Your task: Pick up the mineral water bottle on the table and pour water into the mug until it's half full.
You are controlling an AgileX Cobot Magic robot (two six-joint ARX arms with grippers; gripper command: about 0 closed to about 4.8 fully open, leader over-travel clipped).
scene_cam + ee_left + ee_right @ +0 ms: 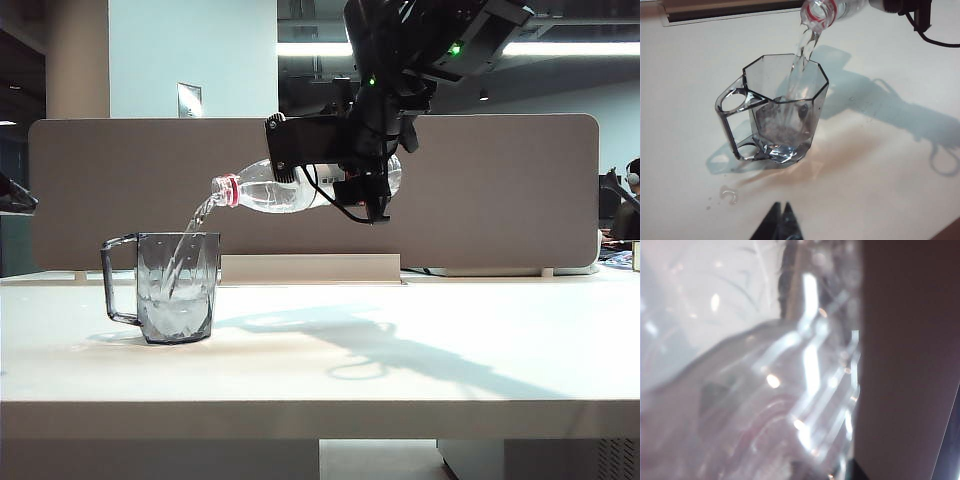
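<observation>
My right gripper [362, 186] is shut on the mineral water bottle [272, 190], holding it tipped nearly level above the table [420, 360], red neck ring toward the mug. A stream of water [196, 222] falls from its mouth into the smoky faceted mug [178, 286], which stands upright with water in its lower part. The left wrist view shows the bottle neck [816, 11], the water [800, 57] and the mug [782, 107] from above. My left gripper [781, 206] hovers shut and empty, short of the mug. In the right wrist view the blurred bottle [765, 405] hides the jaws.
A brown divider panel [500, 190] runs behind the table, with a pale raised strip [310, 268] at its foot. A few spilled drops [729, 194] lie on the table [880, 170] between my left gripper and the mug. A seated person [630, 200] shows at the far right.
</observation>
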